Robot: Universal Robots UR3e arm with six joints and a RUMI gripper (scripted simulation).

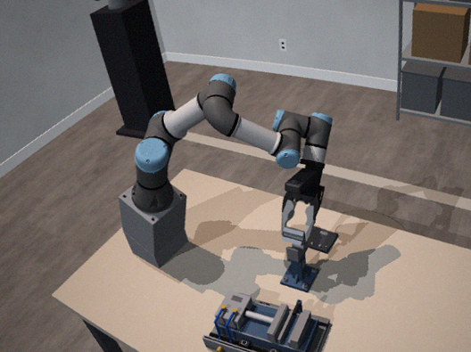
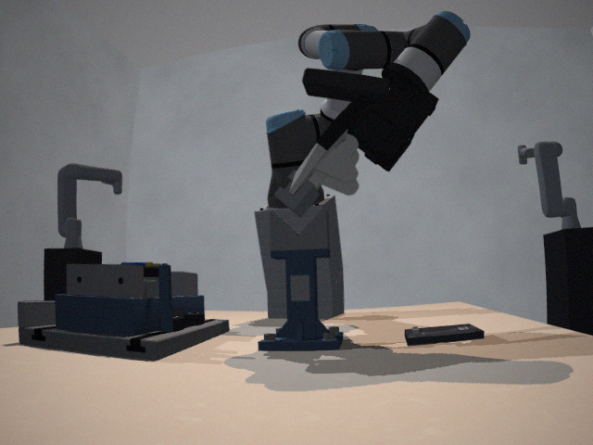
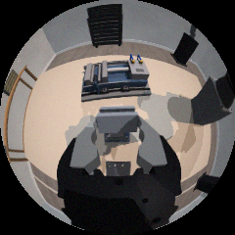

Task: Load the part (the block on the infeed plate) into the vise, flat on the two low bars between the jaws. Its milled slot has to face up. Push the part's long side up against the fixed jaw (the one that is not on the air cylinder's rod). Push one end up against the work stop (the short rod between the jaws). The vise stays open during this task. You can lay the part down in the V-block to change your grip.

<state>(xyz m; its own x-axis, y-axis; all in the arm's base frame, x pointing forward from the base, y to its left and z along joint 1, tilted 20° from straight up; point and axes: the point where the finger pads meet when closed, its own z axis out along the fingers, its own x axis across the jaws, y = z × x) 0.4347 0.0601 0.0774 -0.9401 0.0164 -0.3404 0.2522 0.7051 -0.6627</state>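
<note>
Above the blue stand (image 1: 300, 277) (image 2: 309, 313) (image 3: 117, 139), one part (image 1: 293, 235) (image 2: 300, 201) (image 3: 117, 119): grey, tilted, just over the grey V-block (image 1: 294, 254) (image 2: 283, 236), a gap showing beneath it in my exterior view. One gripper (image 1: 296, 232) (image 2: 302, 186) (image 3: 117, 117), mine: slanted, its two fingers pinching the part. One vise (image 1: 260, 324) (image 2: 105, 313) (image 3: 115, 80): near the stand, its jaws apart, the part outside it. One infeed plate (image 1: 326, 240) (image 2: 443, 335) (image 3: 118, 168): dark, flat on the table (image 1: 153, 299) (image 2: 296, 412) (image 3: 54, 103), on the stand's other side from the vise. Slot direction: I cannot tell.
</note>
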